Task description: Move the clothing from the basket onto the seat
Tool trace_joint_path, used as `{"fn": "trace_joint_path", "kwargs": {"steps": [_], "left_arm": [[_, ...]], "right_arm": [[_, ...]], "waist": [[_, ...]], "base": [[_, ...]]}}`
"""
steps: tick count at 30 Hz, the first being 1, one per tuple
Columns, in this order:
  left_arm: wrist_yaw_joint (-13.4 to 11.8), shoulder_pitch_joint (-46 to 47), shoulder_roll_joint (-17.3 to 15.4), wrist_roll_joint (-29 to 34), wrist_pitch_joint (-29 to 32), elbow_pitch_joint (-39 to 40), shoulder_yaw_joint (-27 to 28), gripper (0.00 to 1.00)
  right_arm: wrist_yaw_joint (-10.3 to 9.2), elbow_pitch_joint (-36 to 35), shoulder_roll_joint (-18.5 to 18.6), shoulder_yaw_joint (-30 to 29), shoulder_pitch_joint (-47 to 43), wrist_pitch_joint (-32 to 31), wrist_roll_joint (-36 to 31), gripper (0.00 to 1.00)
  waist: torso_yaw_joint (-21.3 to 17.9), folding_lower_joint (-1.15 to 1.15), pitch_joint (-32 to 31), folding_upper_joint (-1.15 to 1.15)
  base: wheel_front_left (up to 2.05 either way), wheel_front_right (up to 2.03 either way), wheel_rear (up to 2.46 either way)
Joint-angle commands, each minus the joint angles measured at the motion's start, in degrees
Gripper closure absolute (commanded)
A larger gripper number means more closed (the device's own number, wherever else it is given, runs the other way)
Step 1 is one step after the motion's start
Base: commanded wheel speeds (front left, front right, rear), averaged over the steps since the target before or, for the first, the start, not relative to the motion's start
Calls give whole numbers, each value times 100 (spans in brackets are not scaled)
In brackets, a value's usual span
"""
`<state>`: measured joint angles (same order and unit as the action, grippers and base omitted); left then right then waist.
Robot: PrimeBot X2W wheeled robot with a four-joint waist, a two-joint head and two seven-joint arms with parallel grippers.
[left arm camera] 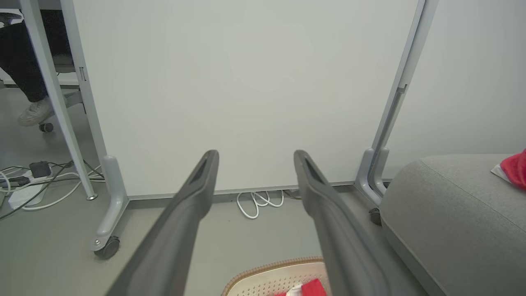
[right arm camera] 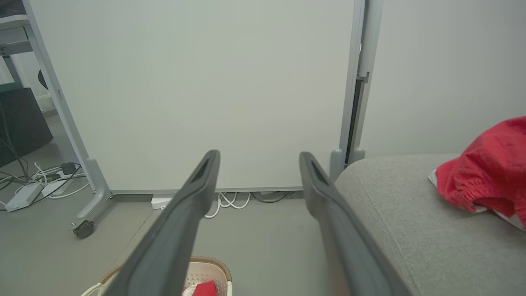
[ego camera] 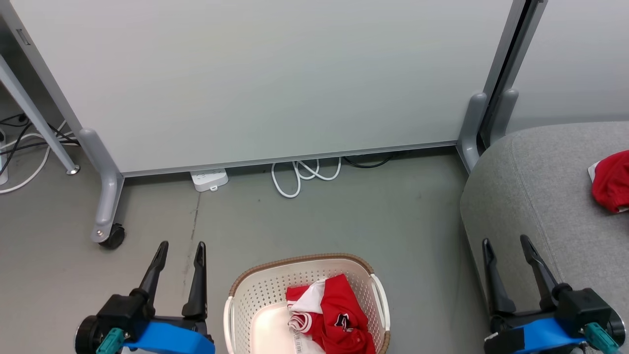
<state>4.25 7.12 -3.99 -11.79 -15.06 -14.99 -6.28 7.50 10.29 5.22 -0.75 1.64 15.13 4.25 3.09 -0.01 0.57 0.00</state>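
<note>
Fingers released, empty.
My left fingers and right fingers flank the laundry basket of red shirts; another red shirt on the sofa seat.

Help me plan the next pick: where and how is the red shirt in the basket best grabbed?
Pinch the raised ridge of the red shirt, probably coming straight down from above. The basket has walls closing off every side, and the cloth lies crumpled in its right half, so a top fold gives the easiest hold.
</note>
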Motion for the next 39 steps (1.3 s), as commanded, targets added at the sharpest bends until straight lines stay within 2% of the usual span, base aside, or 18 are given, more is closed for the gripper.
{"fn": "trace_joint_path", "kwargs": {"steps": [1,21,30,39], "left_arm": [[38,-117,17,46,-17,15,29,0],[185,-210,102,171,-18,-111,170,0],[266,364,100,49,-18,-410,-274,0],[322,1380,101,-8,-18,-1136,-829,0]], "right_arm": [[-2,-33,-38,-54,-133,4,25,0],[-2,67,-147,-131,-309,4,16,0],[-2,32,-161,-42,-14,5,1,0],[-2,-128,-174,40,483,4,-22,0]], "waist": [[-4,1,-19,0],[-47,1,-78,0],[-199,1,224,0],[-632,1,1006,0]], "base": [[0,0,0],[0,0,0],[0,0,0],[0,0,0]]}}
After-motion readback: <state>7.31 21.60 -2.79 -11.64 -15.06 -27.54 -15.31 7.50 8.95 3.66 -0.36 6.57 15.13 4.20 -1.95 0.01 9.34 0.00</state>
